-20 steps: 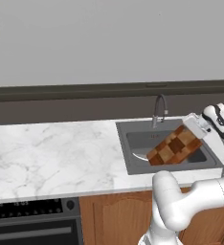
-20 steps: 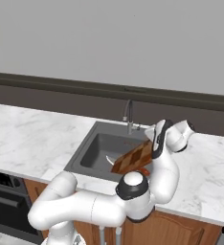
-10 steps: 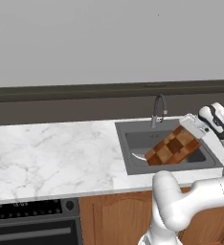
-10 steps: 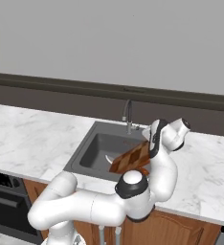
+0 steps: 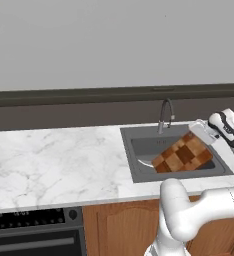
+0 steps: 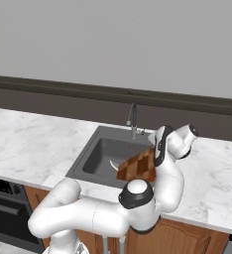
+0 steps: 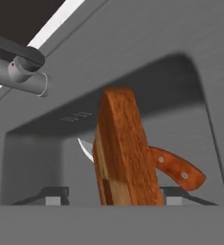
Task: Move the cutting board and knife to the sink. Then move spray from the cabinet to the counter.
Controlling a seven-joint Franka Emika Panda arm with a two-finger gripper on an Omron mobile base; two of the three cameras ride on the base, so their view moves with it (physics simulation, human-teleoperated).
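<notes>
- Cutting board [image 5: 183,156] stands tilted in sink [image 5: 139,145], long axis running from basin floor up toward right rim; knife [image 7: 173,168] lies behind it in basin.
- Board edge sits directly ahead of gripper [image 7: 114,194], between the fingertips [image 7: 54,192].
- Jaws look parted, tips clear of both board faces; nothing gripped, by the look of it.
- Next: back straight off w/o knocking board.

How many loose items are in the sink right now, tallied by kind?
Cutting board: 1, lying tilted in the sink
Knife: 1, partly hidden behind the board
Total: 2
</notes>
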